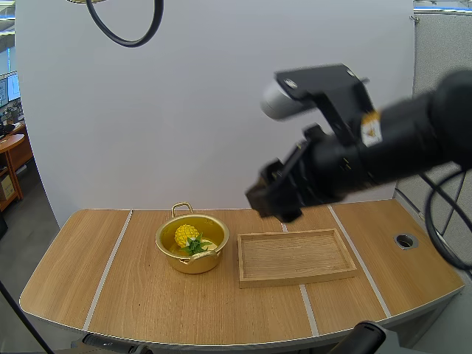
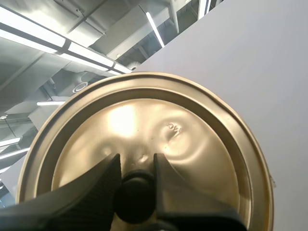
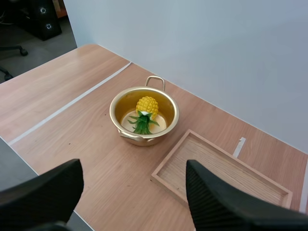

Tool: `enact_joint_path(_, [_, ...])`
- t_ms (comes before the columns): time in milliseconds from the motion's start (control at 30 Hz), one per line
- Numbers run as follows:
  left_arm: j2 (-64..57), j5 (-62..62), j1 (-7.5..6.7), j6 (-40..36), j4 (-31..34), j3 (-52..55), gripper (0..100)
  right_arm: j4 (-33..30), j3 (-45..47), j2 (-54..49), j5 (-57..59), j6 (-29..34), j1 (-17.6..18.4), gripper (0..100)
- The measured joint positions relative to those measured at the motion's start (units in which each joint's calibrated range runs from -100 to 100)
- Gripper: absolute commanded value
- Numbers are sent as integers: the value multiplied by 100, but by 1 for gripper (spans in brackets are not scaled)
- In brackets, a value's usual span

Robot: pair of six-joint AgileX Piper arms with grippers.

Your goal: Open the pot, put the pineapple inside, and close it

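A golden pot [image 1: 192,243] stands open on the table, left of the tray, with a yellow pineapple [image 1: 187,237] lying inside it, green leaves toward the front. From the right wrist, the pot [image 3: 144,117] and pineapple [image 3: 145,110] lie well below and ahead of my right gripper [image 3: 132,195], whose fingers stand wide apart with nothing between them. My right arm hangs high above the tray [image 1: 295,256] in the high view. My left gripper [image 2: 136,180] is shut on the black knob [image 2: 135,198] of the golden lid [image 2: 159,139], which is held up in the air.
A shallow wooden tray [image 3: 221,173] lies right of the pot, with nothing in it. White tape lines cross the wooden tabletop. A round cable hole [image 1: 405,240] sits near the table's right edge.
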Motion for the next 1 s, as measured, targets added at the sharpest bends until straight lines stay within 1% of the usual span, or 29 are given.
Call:
enact_joint_path(200, [0, 0, 0, 0, 0, 0, 0, 0, 673, -361, 38, 0, 0, 100])
enact_joint_path(500, [0, 0, 0, 0, 4, 0, 0, 0, 1238, -466, -154, 81, 0, 100])
enact_joint_path(533, [0, 0, 0, 0, 4, 0, 0, 0, 1261, -466, -175, 96, 0, 96])
enact_joint_path(567, [0, 0, 0, 0, 4, 0, 0, 0, 1291, -466, -226, 121, 0, 77])
enact_joint_path(600, [0, 0, 0, 0, 4, 0, 0, 0, 1290, -466, -226, 121, -7, 55])
enact_joint_path(633, [0, 0, 0, 0, 14, 0, 0, 37, 1292, -466, -252, 130, -24, 29])
enact_joint_path(667, [0, 0, 0, 0, 14, 0, 0, 73, 1304, -466, -289, 142, -52, 1])
enact_joint_path(700, [0, 0, 0, 0, 14, 0, 0, 131, 1304, -466, -311, 142, -91, 0])
enact_joint_path(1000, [0, 0, 0, 0, 14, 0, 0, 429, 1304, -466, -647, 150, -473, 0])
